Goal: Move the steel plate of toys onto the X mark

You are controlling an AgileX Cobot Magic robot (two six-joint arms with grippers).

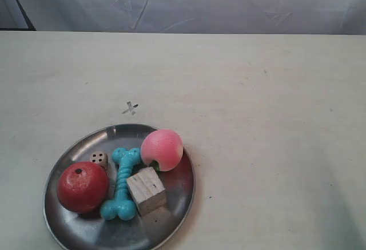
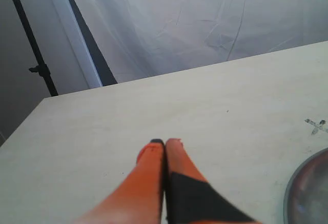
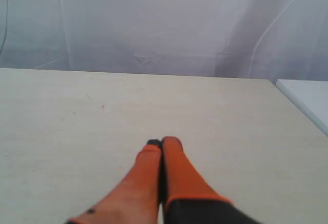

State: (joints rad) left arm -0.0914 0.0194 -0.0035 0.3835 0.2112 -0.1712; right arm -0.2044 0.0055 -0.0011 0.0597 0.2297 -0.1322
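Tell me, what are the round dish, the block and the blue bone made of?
The dish looks like polished metal: grey, shiny, with blurred reflections. The block looks like bare wood: pale, matte, faint grain. The bone seems rubber or plastic: even turquoise, slight sheen; which, I cannot tell.

L gripper (image 2: 164,143): orange fingers pressed tight together, tips well above bare pale table (image 2: 102,131). Steel plate (image 2: 307,193) only partly in frame, w/ curved rim and a bit of shiny grey inside. X mark (image 2: 316,125) on the table near the rim, not touching it. Past the table's far edge: creased white cloth (image 2: 205,19), white post (image 2: 72,29), thin black stand (image 2: 33,42).
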